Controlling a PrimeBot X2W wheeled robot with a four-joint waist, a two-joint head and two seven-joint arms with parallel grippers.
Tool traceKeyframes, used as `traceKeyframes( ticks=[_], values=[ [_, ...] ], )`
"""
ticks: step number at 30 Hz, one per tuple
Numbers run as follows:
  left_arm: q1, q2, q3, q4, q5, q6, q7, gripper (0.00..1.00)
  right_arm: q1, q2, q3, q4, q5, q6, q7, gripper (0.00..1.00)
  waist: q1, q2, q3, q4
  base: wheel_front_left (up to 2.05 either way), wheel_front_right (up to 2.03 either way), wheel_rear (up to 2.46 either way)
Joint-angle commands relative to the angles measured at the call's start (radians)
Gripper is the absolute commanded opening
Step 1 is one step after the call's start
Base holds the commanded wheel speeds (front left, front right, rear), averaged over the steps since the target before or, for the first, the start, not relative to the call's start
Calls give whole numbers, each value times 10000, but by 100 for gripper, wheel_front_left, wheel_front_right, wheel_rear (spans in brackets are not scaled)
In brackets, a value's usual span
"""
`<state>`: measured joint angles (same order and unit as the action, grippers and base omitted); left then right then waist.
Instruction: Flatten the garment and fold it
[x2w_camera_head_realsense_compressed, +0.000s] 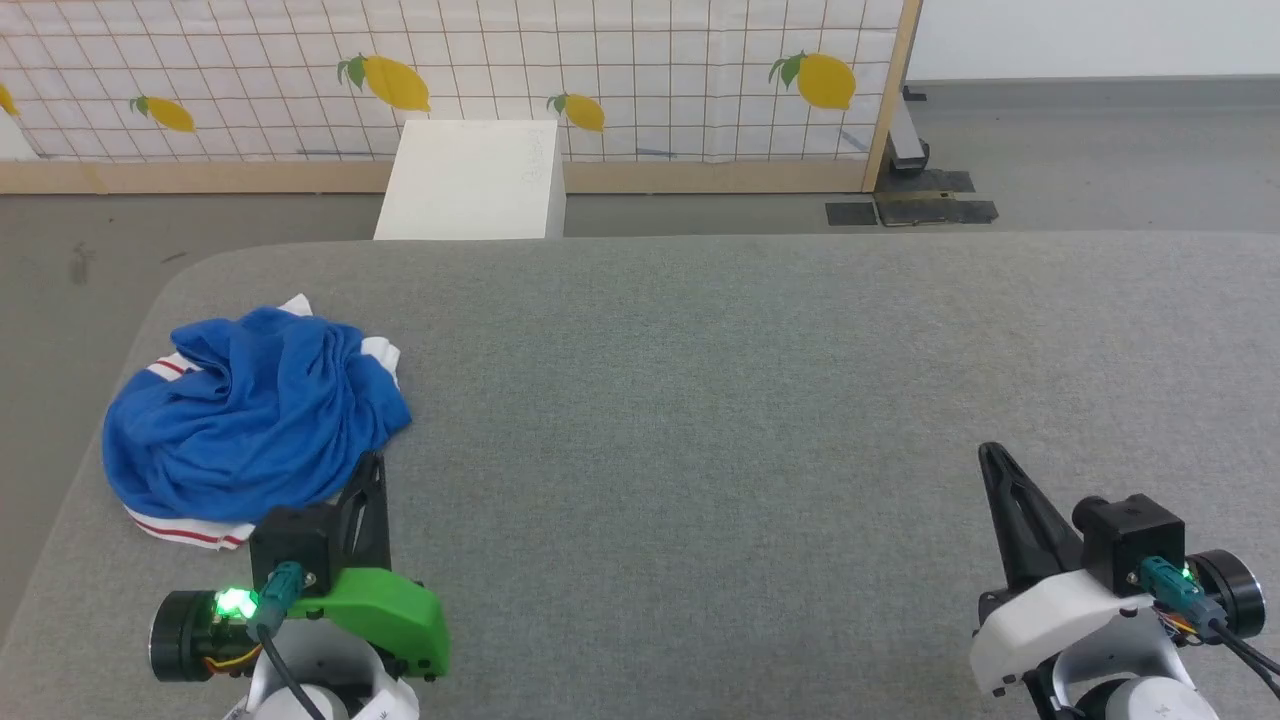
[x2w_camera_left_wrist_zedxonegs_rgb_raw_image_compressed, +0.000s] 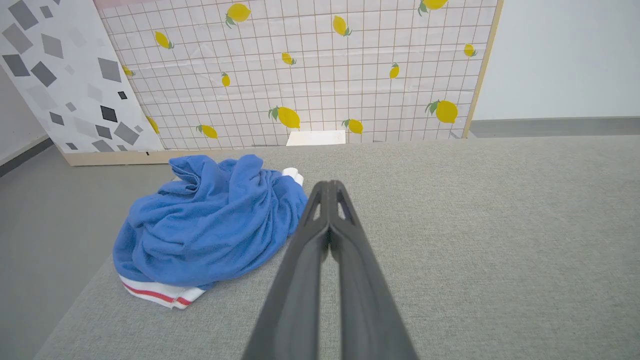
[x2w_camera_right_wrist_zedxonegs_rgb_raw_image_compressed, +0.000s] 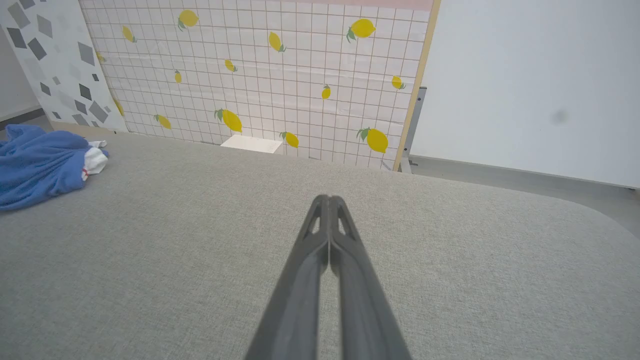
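The garment (x2w_camera_head_realsense_compressed: 255, 415) lies crumpled in a royal-blue heap on the left side of the grey surface, with white, red-striped trim poking out at its edges. My left gripper (x2w_camera_head_realsense_compressed: 372, 462) is shut and empty, its tips just right of the heap's near edge. In the left wrist view the garment (x2w_camera_left_wrist_zedxonegs_rgb_raw_image_compressed: 210, 225) bunches left of the closed fingers (x2w_camera_left_wrist_zedxonegs_rgb_raw_image_compressed: 329, 186). My right gripper (x2w_camera_head_realsense_compressed: 990, 452) is shut and empty at the lower right, far from the cloth. In the right wrist view, the garment (x2w_camera_right_wrist_zedxonegs_rgb_raw_image_compressed: 40, 165) sits at the far left beyond the shut gripper (x2w_camera_right_wrist_zedxonegs_rgb_raw_image_compressed: 329, 199).
The grey padded table (x2w_camera_head_realsense_compressed: 760, 400) spreads wide between the grippers, its rounded left edge close to the heap. Beyond its far edge stand a white box (x2w_camera_head_realsense_compressed: 470, 180) and a lemon-print gridded panel (x2w_camera_head_realsense_compressed: 500, 70) on a grey floor.
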<state>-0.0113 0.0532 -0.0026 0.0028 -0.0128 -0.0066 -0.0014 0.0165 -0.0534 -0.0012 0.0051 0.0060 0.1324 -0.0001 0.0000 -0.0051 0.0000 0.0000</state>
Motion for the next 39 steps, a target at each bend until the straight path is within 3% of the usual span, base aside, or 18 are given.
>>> traceKeyframes(
  ticks=[1,39],
  values=[
    [113,-30,26,-28,128,66,14,0,-165,32,12,-51,-60,-17,1,0,0,51,0,0,0,0,0],
    [113,-30,26,-28,128,66,14,0,-165,32,12,-51,-60,-17,1,0,0,51,0,0,0,0,0]
  ],
)
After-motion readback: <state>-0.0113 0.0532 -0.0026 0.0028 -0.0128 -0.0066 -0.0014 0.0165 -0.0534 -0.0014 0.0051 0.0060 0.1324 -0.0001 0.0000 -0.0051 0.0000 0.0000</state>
